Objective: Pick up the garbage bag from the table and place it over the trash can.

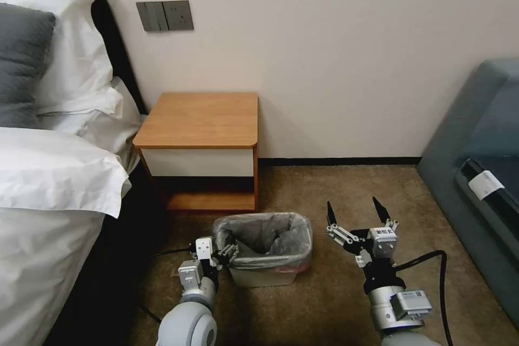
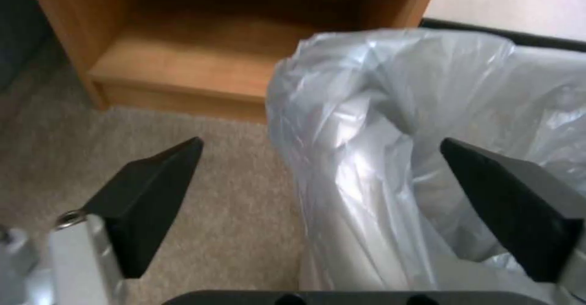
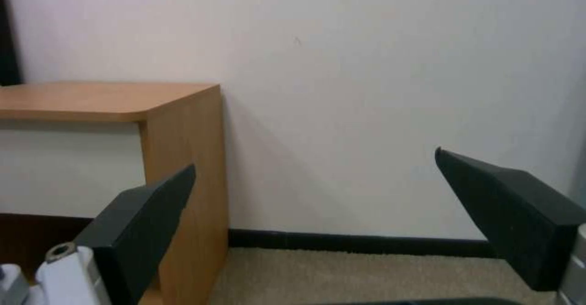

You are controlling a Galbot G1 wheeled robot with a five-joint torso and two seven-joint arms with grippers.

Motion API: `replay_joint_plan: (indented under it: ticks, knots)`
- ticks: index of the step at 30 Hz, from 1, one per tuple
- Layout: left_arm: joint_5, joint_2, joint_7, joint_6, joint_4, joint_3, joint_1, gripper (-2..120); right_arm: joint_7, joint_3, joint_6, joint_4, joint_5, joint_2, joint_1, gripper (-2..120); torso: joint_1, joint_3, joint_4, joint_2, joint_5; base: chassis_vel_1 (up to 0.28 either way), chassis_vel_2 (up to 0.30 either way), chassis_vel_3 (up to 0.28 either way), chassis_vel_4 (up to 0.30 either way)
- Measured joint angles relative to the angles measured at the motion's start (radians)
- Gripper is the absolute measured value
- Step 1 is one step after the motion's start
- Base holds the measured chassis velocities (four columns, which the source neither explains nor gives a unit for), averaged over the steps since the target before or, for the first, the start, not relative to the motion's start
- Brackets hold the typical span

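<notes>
Two grippers are low over the carpet [image 1: 335, 303]. We note the left gripper [image 2: 320, 158] spread wide astride the near-left rim of the trash can [image 1: 265, 277], one finger outside, one over the lined opening, clamping nothing. We see the right gripper [image 1: 358, 211] parted and empty, just right of the can. Garbage bag [image 1: 270, 238] is draped over the rim. Table [image 1: 200, 119] stands behind the can, against the wall, bed [image 1: 48, 184] to its left.
</notes>
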Motion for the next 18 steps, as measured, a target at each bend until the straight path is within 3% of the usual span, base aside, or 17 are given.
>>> replay_joint_plan:
  ticks: [9,12,14,18]
  knots:
    - [0.050,0.004,0.005,-0.024,-0.038,-0.003,0.010,100,-0.001,-0.004,0.006,0.012,-0.001,0.005,-0.010,100,0.000,0.000,0.0000,0.000,0.0001,0.000,0.000,0.000,0.000]
    - [0.095,0.011,0.032,-0.061,-0.054,-0.018,0.017,100,-0.001,0.002,0.009,0.015,-0.001,0.006,-0.017,100,0.000,0.000,0.0000,0.000,0.0000,0.000,0.000,0.000,0.000]
    - [0.183,0.018,0.075,-0.147,-0.061,-0.057,0.029,100,-0.001,0.016,0.017,0.014,-0.004,0.008,-0.027,100,0.000,0.000,0.0000,0.000,-0.0001,0.000,0.000,0.000,0.000]
    - [0.224,0.030,0.114,-0.218,-0.100,-0.127,0.048,100,-0.010,0.037,0.042,0.005,-0.011,0.013,-0.050,100,0.000,0.000,0.0000,0.000,-0.0001,0.000,0.000,0.000,0.000]
